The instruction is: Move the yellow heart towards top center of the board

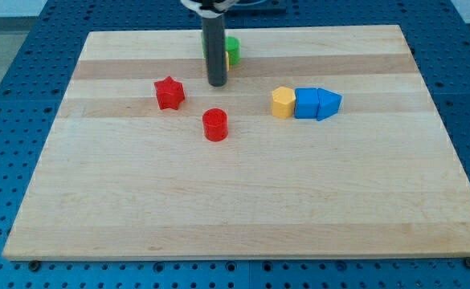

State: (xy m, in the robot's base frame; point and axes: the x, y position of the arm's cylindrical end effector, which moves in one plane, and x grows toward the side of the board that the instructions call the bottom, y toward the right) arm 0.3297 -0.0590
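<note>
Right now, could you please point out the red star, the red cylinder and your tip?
red star point(169, 93), camera view, centre of its top face.
red cylinder point(215, 124), camera view, middle of its body.
my tip point(217, 84), camera view, the rod's very lower end.

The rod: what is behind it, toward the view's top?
A green block shows past the rod's right edge, with a yellow sliver at its base. My tip rests just below them. The rod covers the rest, so the yellow heart's shape cannot be confirmed.

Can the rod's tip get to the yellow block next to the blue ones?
Probably yes: my tip sits upper left of the yellow block, bare board between; the red cylinder lies below that path.
</note>
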